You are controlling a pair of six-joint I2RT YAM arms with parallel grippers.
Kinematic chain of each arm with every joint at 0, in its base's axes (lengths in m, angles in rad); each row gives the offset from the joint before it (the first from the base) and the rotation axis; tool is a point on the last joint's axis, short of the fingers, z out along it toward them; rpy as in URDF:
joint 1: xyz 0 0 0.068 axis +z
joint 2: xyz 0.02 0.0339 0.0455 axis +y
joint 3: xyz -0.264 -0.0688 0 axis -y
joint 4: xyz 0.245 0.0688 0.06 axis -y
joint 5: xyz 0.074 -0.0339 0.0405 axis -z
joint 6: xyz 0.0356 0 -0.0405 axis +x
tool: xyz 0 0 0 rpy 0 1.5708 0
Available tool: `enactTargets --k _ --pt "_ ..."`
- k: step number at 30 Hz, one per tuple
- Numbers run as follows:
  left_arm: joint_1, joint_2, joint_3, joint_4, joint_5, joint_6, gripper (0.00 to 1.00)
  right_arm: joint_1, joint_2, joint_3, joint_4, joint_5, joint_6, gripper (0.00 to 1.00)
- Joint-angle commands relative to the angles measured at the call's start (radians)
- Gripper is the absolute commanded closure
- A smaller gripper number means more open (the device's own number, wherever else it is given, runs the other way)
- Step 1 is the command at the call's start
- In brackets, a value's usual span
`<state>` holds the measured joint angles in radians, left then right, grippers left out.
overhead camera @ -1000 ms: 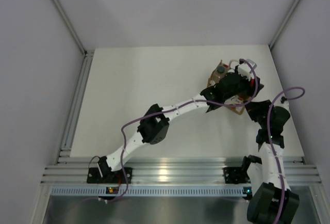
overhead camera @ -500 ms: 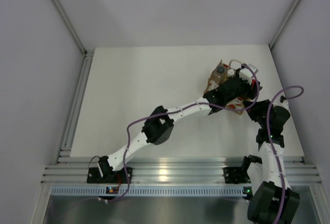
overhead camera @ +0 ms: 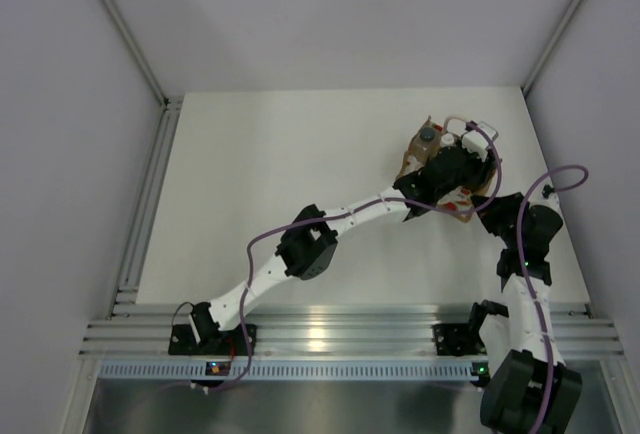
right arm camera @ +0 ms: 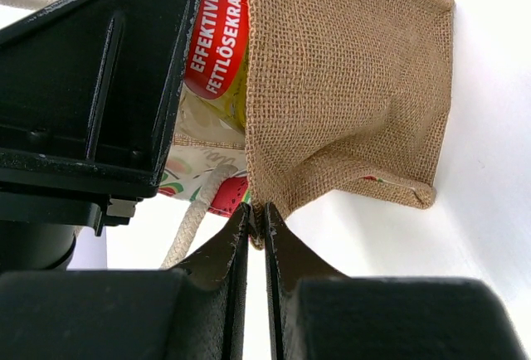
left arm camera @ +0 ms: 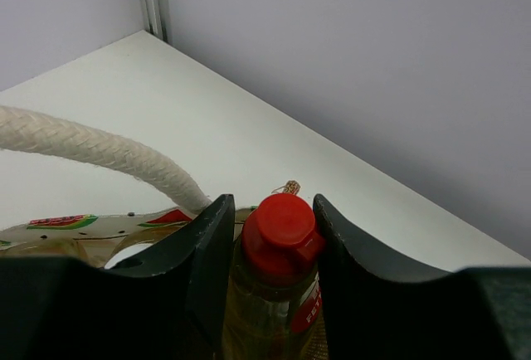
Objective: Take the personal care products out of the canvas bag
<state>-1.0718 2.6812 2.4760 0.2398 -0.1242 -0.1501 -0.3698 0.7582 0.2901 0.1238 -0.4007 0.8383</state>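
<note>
Now the left gripper (left arm camera: 272, 211) has shifted in, jaws clamped on the yellow bottle (left arm camera: 278, 289) between them, the right gripper (right arm camera: 257, 215) pinching the bag (right arm camera: 348, 86) by its edge, so lifting looks next.

1. Even, diffuse light from above fills the overhead view; the white counter (overhead camera: 300, 174) is bright and the shadows on it are faint.
2. The metal rail (overhead camera: 320, 332) carries a soft patch of glare.
3. In the right wrist view the canvas bag (right arm camera: 348, 86) weave is sharp, while the near foreground is dark.

White table (overhead camera: 300, 174), pale grey walls (overhead camera: 330, 14), aluminium rails (overhead camera: 330, 334), seemingly even light.
</note>
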Motion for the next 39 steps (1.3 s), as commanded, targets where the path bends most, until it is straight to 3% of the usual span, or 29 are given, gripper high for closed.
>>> enactTargets --k 1,17,39 --pt "-0.008 0.002 0.044 0.044 0.006 -0.026 1.0 -0.015 0.03 -0.014 -0.102 0.01 -0.042 1.0" --pt "-0.066 -0.237 0.04 0.029 0.047 -0.023 1.0 -0.015 0.027 -0.02 -0.092 0.079 0.027 1.0" --pt "-0.066 -0.369 0.041 0.104 0.029 -0.063 1.0 -0.015 0.07 -0.008 -0.09 0.134 0.035 1.0"
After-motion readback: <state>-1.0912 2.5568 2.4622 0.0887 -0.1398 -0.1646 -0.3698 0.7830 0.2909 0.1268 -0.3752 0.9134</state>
